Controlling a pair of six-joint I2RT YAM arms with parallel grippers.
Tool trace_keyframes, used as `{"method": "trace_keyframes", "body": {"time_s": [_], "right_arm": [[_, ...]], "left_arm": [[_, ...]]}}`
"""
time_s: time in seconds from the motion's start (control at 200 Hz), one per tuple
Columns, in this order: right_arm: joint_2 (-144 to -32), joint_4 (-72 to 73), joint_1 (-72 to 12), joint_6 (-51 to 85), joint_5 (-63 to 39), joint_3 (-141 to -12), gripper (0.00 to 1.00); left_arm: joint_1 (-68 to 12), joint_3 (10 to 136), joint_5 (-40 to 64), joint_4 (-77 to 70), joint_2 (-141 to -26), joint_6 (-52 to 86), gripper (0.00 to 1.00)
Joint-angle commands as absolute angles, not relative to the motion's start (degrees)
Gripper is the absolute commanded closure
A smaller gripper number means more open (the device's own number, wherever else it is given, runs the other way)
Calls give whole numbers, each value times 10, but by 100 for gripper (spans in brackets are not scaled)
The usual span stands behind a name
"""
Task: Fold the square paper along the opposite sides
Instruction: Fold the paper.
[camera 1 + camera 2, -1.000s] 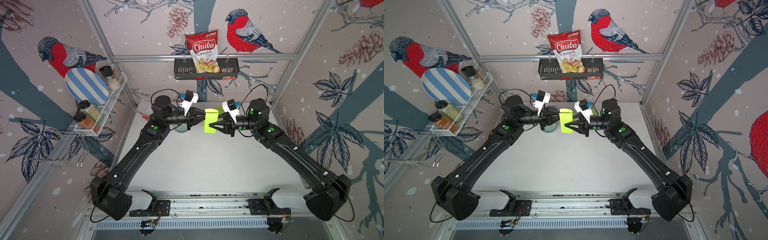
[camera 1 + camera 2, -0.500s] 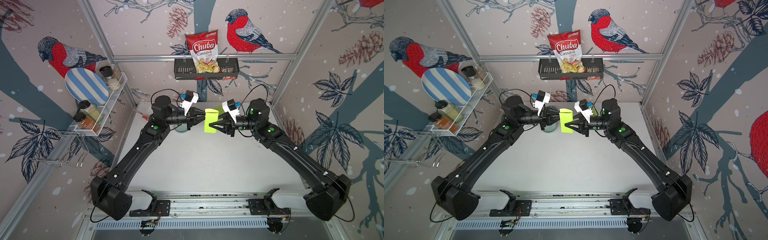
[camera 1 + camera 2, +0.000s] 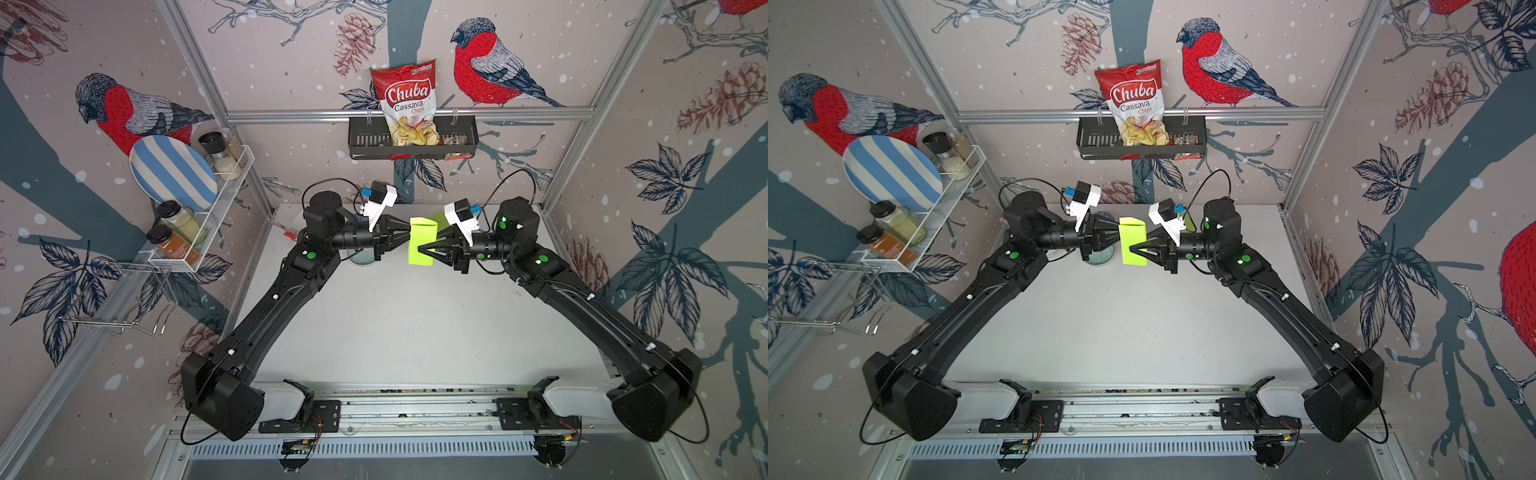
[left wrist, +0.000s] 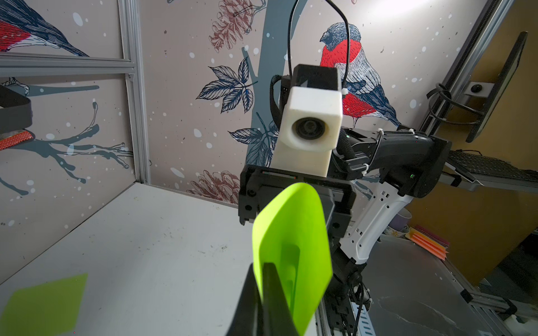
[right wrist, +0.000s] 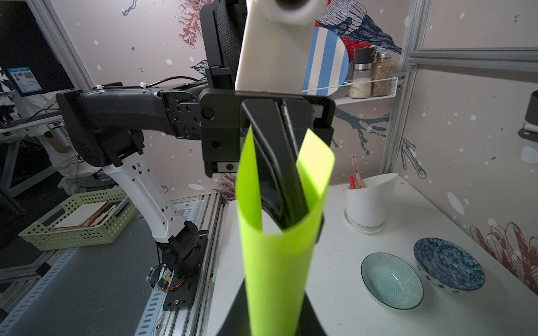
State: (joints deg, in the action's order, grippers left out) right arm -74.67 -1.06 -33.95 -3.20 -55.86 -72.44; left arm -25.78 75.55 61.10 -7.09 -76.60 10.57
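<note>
Lifted clear of the worktop [image 3: 395,324] toward its back, midway between the two arms: the square paper [image 3: 422,245], thin, smooth, lime green, bent into a loose, rounded U. Clenched on it near its open edges and reaching down inside the curl: the left fingers [image 5: 276,174], black and tapered. Closed in on the rounded bend from both sides, apparently gripping it: the right fingers [image 3: 440,257]. Flat on the worktop behind, partly hidden in both top views by the right wrist's white camera mount [image 3: 459,220]: a second lime sheet [image 4: 43,302]. Under the left arm [image 3: 291,286], half covered from above: a pale teal bowl [image 5: 391,279] with fine rings, and just beside it a blue patterned bowl [image 5: 448,264]. Nearer the corner, a white slant-rimmed cup [image 5: 366,200] with pink and red sticks [image 5: 353,174]. On the side wall, a white wire rack [image 3: 224,208] with a blue-striped plate [image 3: 172,172] and spice jars [image 3: 226,162]. On the back rail, a black basket [image 3: 365,137] with a red chips bag [image 3: 409,104].
</note>
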Motion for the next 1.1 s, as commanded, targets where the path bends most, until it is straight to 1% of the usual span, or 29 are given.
{"method": "trace_keyframes", "body": {"time_s": [0.0,0.4,0.475,0.56,0.825,0.885,0.98,1.095], "right_arm": [[-748,6,-341,-35,-562,-724,83],[-748,5,-342,-37,-561,-724,90],[-748,5,-342,-37,-561,-723,93],[-748,6,-342,-38,-560,-723,100],[-748,1,-345,-42,-560,-721,100],[-747,-1,-345,-44,-560,-721,100],[-747,-4,-347,-46,-559,-720,100],[-744,-4,-351,-48,-556,-715,100]], "left_arm": [[-258,756,614,-81,-765,102,100],[-258,756,614,-82,-763,102,100],[-258,755,614,-82,-762,102,100],[-258,755,614,-82,-761,102,100],[-258,754,597,-89,-749,99,100],[-258,754,589,-92,-744,97,95],[-257,757,577,-98,-737,97,84],[-256,757,560,-120,-728,108,77]]}}
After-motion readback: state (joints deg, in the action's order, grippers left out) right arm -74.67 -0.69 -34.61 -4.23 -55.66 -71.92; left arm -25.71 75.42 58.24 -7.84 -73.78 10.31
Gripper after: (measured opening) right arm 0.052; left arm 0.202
